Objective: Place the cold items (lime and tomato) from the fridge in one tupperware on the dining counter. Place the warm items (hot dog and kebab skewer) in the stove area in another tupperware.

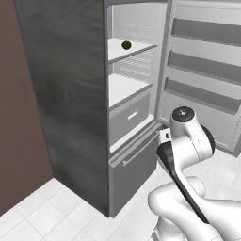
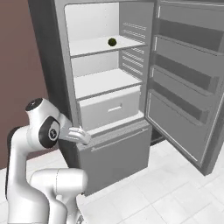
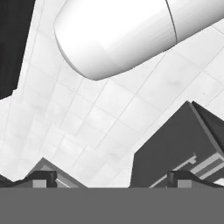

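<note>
The lime (image 1: 126, 45) (image 2: 112, 42), a small dark green ball, rests on the upper shelf (image 2: 89, 46) of the open fridge (image 1: 70, 94). My arm is folded low in front of the fridge's bottom drawer, well below the lime. In the hand view my gripper (image 3: 111, 178) is open, its fingertips (image 3: 43, 177) far apart with nothing between them, and it faces the white tiled floor. The tomato, hot dog, kebab skewer and tupperware are out of view.
The fridge door (image 1: 202, 70) (image 2: 188, 78) stands wide open on the right, with bare racks. A white crisper drawer (image 2: 109, 109) sits under the second shelf, above the grey bottom drawer (image 2: 116, 153). A brown wall (image 1: 19, 117) runs along the left. White floor tiles (image 2: 175, 192) lie in front.
</note>
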Tool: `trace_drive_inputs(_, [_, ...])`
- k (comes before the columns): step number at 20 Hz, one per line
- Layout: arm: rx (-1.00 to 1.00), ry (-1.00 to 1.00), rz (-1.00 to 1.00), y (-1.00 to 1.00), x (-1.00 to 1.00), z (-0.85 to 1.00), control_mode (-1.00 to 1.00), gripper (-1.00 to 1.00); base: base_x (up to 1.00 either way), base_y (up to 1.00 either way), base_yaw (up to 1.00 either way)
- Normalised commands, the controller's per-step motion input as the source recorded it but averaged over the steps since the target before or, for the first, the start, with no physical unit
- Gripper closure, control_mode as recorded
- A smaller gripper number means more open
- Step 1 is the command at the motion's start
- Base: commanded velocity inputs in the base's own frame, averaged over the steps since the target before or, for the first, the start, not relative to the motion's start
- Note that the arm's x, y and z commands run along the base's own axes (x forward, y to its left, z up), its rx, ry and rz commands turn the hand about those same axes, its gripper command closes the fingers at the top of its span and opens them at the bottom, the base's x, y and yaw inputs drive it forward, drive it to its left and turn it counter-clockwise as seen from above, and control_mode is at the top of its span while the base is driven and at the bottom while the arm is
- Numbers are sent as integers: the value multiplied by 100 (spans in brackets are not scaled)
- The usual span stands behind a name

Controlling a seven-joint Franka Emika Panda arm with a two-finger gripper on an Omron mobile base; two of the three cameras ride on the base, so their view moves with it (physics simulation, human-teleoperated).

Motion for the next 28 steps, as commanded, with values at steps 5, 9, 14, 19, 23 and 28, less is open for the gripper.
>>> trace_drive_inputs(5, [0,0,0,0,0,0,100,-100,61,-41,32])
trace_drive_inputs(9, [0,0,0,0,0,0,100,-100,66,-35,35])
trace_drive_inputs(14, [0,0,0,0,0,0,100,-100,69,-31,37])
trace_drive_inputs(19, [0,0,0,0,0,0,100,-100,60,-34,35])
trace_drive_inputs(23, [0,0,0,0,0,0,100,-100,44,-42,27])
trace_drive_inputs(28, [0,0,0,0,0,0,100,-100,51,-37,25])
